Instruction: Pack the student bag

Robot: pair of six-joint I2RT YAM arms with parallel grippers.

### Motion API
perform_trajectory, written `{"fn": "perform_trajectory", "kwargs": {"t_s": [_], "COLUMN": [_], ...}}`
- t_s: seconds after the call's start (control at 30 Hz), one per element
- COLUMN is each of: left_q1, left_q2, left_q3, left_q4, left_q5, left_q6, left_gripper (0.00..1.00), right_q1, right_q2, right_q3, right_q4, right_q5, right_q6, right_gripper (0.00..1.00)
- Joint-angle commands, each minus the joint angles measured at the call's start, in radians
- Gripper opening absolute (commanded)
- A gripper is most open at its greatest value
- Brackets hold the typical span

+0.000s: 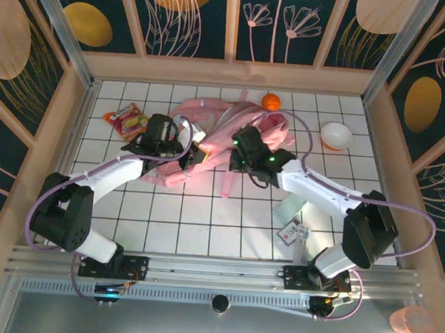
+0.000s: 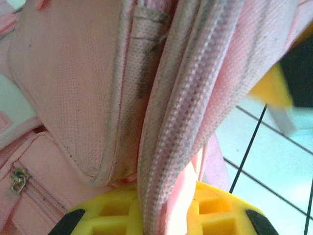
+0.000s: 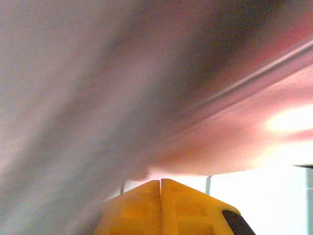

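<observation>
Student bag, large soft pink fabric backpack (image 1: 211,119): one, crumpled at far middle of white gridded worktop (image 1: 203,219). Long axis roughly left-right, top end unclear. Nearby: one orange ball (image 1: 271,101), one white bowl (image 1: 336,134), one red snack packet (image 1: 124,120), print unreadable.
Left wrist: left jaws pinch bag's zipper seam (image 2: 176,122).
Right wrist: right jaws pressed together, blurred pink fabric just above.

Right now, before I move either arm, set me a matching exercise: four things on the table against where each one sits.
Things:
1 student bag
2 orange
3 white bowl
4 red snack packet

Places:
A left of the bag
B right of the bag
C middle of the table
D by the bag's far side

Pairs: 1-C, 2-D, 3-B, 4-A
</observation>
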Motion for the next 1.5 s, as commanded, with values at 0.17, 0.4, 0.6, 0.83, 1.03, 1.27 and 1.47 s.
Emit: {"fn": "perform_trajectory", "kwargs": {"t_s": [0.17,0.4,0.6,0.83,1.03,1.27,1.47], "left_q1": [0.017,0.016,0.016,0.015,0.016,0.016,0.016], "left_q2": [0.009,0.004,-0.008,-0.011,0.0,0.005,0.01], "left_q3": [0.024,0.038,0.045,0.062,0.069,0.069,0.068], "left_q4": [-0.066,-0.037,-0.036,-0.05,-0.048,-0.053,-0.059], "left_q5": [-0.016,0.052,0.081,0.11,0.132,0.139,0.136], "left_q6": [0.062,-0.065,-0.194,-0.207,-0.203,-0.19,-0.181], "left_gripper": [0.0,0.0,0.0,0.0,0.0,0.0,0.0], "right_q1": [-0.122,-0.005,0.124,0.13,0.128,0.104,0.078], "right_q2": [-0.105,-0.142,-0.071,0.116,0.187,0.206,0.193], "right_q3": [-0.068,-0.082,-0.044,0.098,0.159,0.2,0.202], "right_q4": [-0.04,0.053,0.065,-0.027,0.002,-0.002,-0.084], "right_q5": [-0.083,-0.227,-0.069,0.101,0.141,0.193,0.264], "right_q6": [-0.117,-0.068,0.131,0.146,0.069,0.004,0.045], "right_gripper": [0.0,0.23,0.39,0.44,0.44,0.26,0.23]}}
